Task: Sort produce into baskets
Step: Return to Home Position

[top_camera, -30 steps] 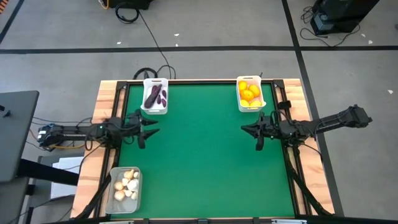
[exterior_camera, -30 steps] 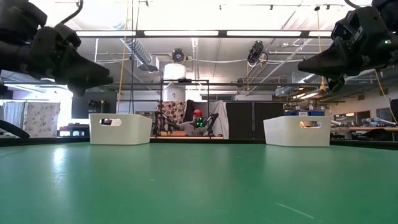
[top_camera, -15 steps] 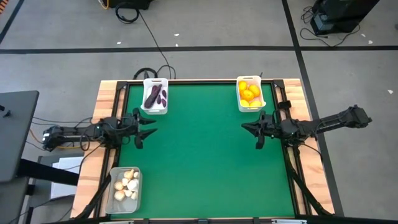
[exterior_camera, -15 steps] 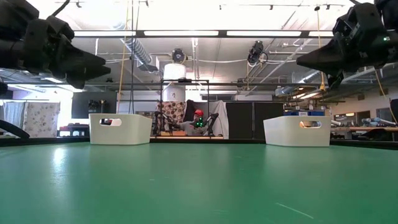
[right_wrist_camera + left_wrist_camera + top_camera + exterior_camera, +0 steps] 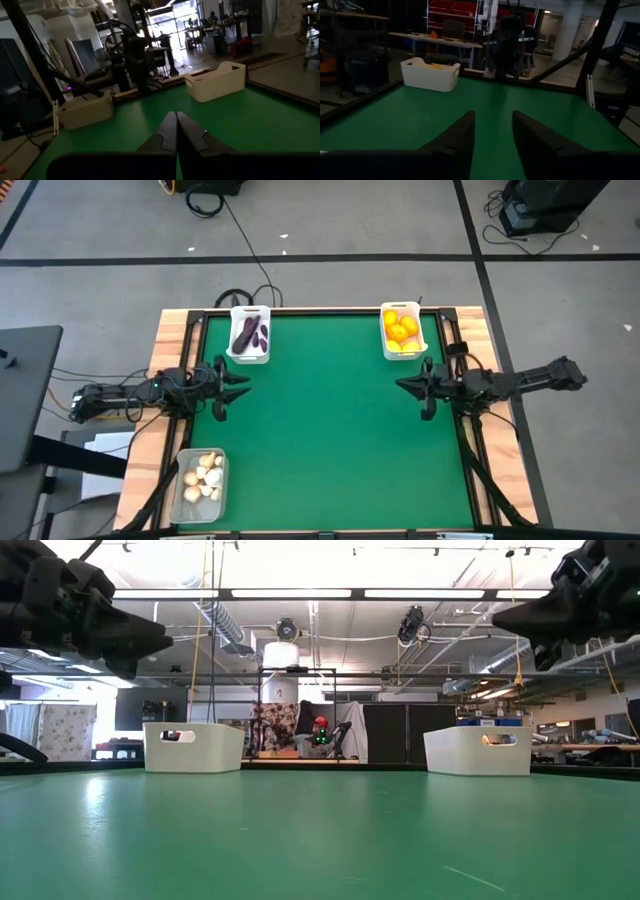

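Three baskets hold the produce. A white basket [image 5: 249,335] at the far left holds dark purple eggplants. Another white basket [image 5: 402,330] at the far right holds yellow and orange citrus. A clear basket [image 5: 200,483] with garlic bulbs sits at the near left, on the green mat. My left gripper [image 5: 246,382] hovers level at the table's left side, open, with nothing between its fingers [image 5: 462,135]. My right gripper [image 5: 400,387] hovers level at the right side, shut and holding nothing [image 5: 175,131]. Both are well above the mat.
The green mat [image 5: 330,430] between the two arms lies bare. Wooden boards [image 5: 165,345] border it on the left and right. In the low view both white baskets [image 5: 193,747] [image 5: 478,750] stand at the far edge, with the workshop behind them.
Both grippers have tipped their fingertips up a little to level, rising slightly in the low view. The right gripper has also drawn back a bit toward the table's right edge. The baskets and produce have stayed in place.
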Motion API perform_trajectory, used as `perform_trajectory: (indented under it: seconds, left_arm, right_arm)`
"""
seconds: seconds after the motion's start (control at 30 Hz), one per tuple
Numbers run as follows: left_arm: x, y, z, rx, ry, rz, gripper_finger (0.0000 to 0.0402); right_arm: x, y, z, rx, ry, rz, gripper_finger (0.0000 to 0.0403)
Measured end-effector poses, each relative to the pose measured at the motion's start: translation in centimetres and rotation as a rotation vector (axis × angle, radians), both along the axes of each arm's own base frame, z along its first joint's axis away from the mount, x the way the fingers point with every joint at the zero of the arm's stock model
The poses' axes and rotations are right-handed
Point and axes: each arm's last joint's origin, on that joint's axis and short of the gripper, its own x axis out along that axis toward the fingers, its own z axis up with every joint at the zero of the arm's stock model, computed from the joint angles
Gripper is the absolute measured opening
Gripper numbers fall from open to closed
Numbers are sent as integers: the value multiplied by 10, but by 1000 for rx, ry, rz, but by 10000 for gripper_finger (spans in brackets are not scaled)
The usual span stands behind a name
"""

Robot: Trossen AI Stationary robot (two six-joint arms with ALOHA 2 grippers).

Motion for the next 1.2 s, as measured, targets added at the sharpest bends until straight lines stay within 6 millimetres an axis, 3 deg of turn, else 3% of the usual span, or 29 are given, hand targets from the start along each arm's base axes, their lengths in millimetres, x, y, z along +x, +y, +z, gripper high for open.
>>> perform_trajectory:
  seconds: [0.27, 0.47, 1.2]
  left_arm:
    - [0, 0, 0, 19, 5, -2, 53]
    - [0, -1, -1, 4, 9, -43, 15]
    - [0, -2, 1, 21, -23, -56, 7]
  right_arm:
    - [-12, -2, 1, 4, -22, 5, 7]
    - [-18, -3, 1, -20, -42, 6, 7]
    - [-19, -2, 7, -77, -88, 23, 19]
